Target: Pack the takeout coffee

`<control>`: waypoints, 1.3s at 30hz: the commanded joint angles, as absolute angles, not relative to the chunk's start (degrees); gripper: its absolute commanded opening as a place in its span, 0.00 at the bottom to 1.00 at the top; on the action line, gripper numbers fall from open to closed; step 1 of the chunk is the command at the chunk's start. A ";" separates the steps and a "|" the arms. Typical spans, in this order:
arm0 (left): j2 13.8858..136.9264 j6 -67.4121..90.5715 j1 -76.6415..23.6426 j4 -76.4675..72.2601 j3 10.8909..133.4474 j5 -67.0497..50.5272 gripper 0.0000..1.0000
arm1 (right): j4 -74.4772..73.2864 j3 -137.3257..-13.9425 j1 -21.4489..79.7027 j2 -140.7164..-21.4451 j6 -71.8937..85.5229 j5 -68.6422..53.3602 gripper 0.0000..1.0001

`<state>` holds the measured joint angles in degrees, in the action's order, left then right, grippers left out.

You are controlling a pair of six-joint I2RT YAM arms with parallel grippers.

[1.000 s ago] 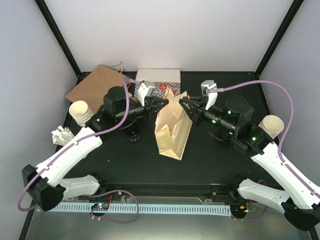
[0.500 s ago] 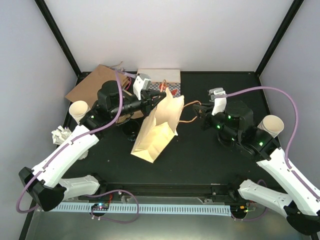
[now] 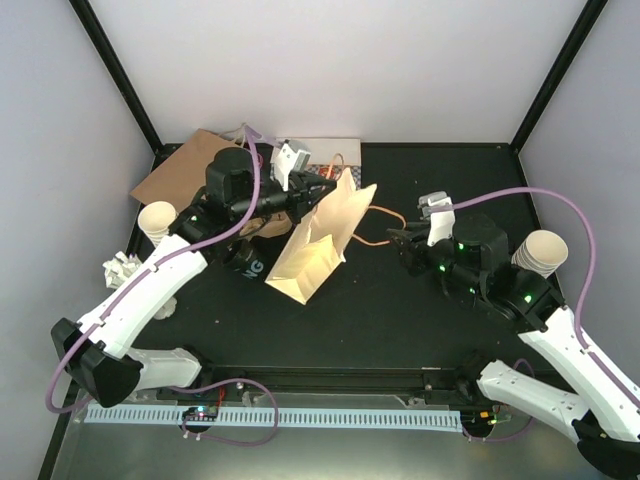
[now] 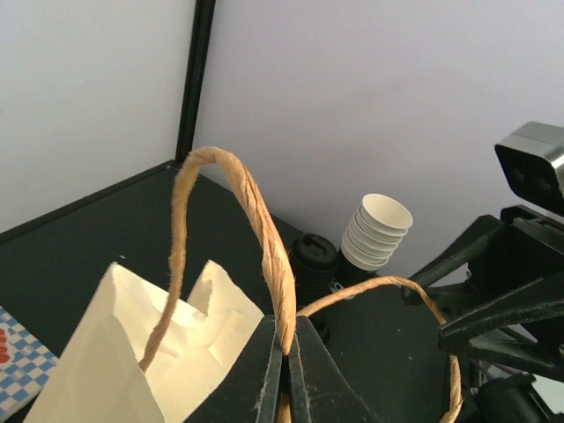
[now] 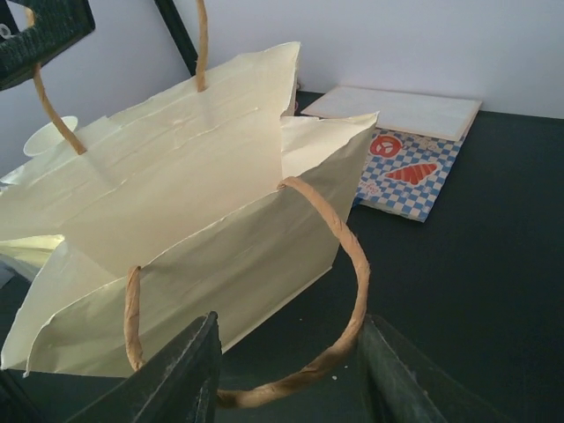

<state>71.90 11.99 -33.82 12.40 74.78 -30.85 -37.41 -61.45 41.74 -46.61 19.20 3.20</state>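
Cream paper bag (image 3: 310,255) tilts above the desk (image 3: 400,310) at the top view's centre, one twine handle (image 4: 256,211) clenched in the left claw (image 4: 284,352). The right claw (image 3: 397,238) is released, fingers either side of the other handle (image 5: 348,256); a lidded black takeout coffee sits by the right-hand paper cups.

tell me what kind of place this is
Most likely a lab test cell staged as a café takeout counter: plain pale walls and black frame posts box in a black table, with a cream paper bag, stacks of paper cups and checkered food paper.
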 commanded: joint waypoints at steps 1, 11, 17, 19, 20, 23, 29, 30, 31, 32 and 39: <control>72.22 12.07 -33.62 7.87 73.21 -36.86 0.02 | -38.31 -61.53 41.52 -46.39 17.36 0.95 0.44; 72.77 14.81 -34.24 5.47 72.57 -40.59 0.02 | -40.28 -65.24 41.57 -46.65 14.64 3.16 0.50; 73.04 14.41 -34.26 5.93 72.22 -41.30 0.02 | -42.23 -68.28 41.55 -47.27 13.35 3.52 0.55; 73.04 14.33 -34.30 5.53 71.80 -42.07 0.02 | -42.74 -69.10 41.53 -47.44 12.98 3.60 0.59; 73.04 14.25 -34.36 5.36 71.54 -42.35 0.02 | -42.94 -69.49 41.55 -47.50 12.72 3.66 0.61; 73.03 14.00 -34.45 5.41 70.92 -42.75 0.02 | -43.29 -70.52 41.51 -47.70 12.20 4.03 0.67; 73.04 13.81 -34.58 5.47 69.64 -43.93 0.02 | -44.63 -74.27 41.54 -49.39 10.56 6.09 0.77; 73.04 13.80 -34.61 5.55 69.47 -44.06 0.02 | -44.65 -75.03 41.52 -49.70 10.16 6.43 0.77; 73.04 13.80 -34.57 5.54 69.32 -44.14 0.01 | -44.60 -75.85 41.57 -50.00 9.85 6.76 0.78; 73.04 13.81 -34.67 5.55 69.20 -44.25 0.01 | -44.56 -76.71 41.52 -50.35 9.43 7.03 0.78; 73.03 13.03 -34.74 5.95 69.43 -44.71 0.02 | -45.89 -87.18 41.53 -55.55 6.60 5.60 0.78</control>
